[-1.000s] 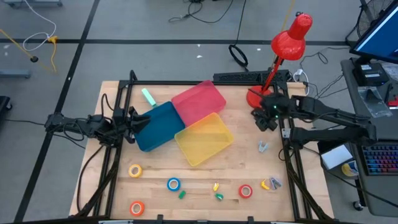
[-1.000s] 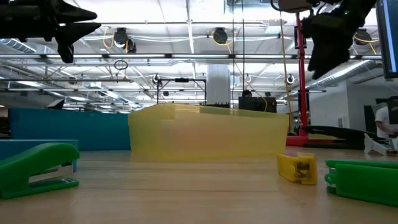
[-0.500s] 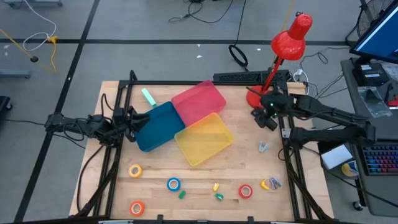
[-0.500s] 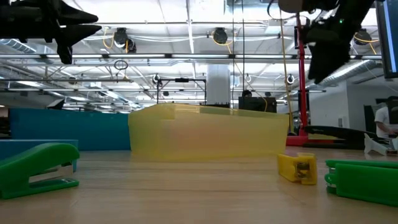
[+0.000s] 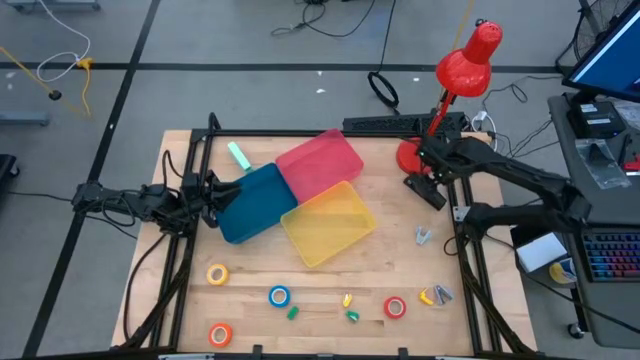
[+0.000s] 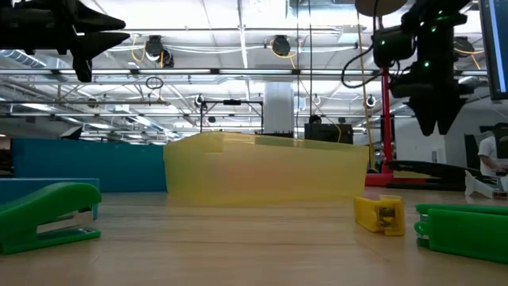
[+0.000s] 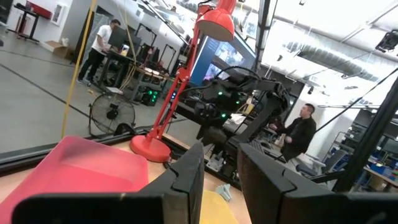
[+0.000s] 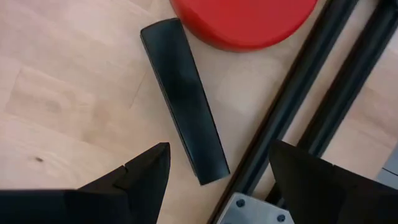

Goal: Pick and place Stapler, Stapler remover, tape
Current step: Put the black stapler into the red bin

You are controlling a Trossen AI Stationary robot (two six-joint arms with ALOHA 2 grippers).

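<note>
A long black stapler (image 8: 183, 121) lies flat on the table beside the red lamp's base (image 8: 245, 22), at the far right (image 5: 428, 191). My right gripper (image 8: 219, 149) hangs above it, open and pointing down, and shows in the low view (image 6: 436, 119) well above the table. Tape rolls lie near the front edge: yellow (image 5: 217, 273), blue (image 5: 279, 296), orange (image 5: 220, 334) and red (image 5: 394, 307). A grey staple remover (image 5: 423, 236) lies at the right. My left gripper (image 7: 221, 165) waits at the left by the blue bin, its fingers a little apart and holding nothing.
Blue (image 5: 250, 203), pink (image 5: 320, 162) and yellow (image 5: 328, 223) bins stand touching at mid-table. Small green staplers (image 5: 292, 313) (image 5: 352, 316) and a yellow piece (image 5: 436, 295) lie at the front. The black frame rail (image 8: 311, 106) runs close beside the black stapler. People stand in the room behind.
My right gripper has tipped from slanting to pointing almost straight down. It has come lower over the black stapler by the lamp base, and its fingers have stayed apart.
</note>
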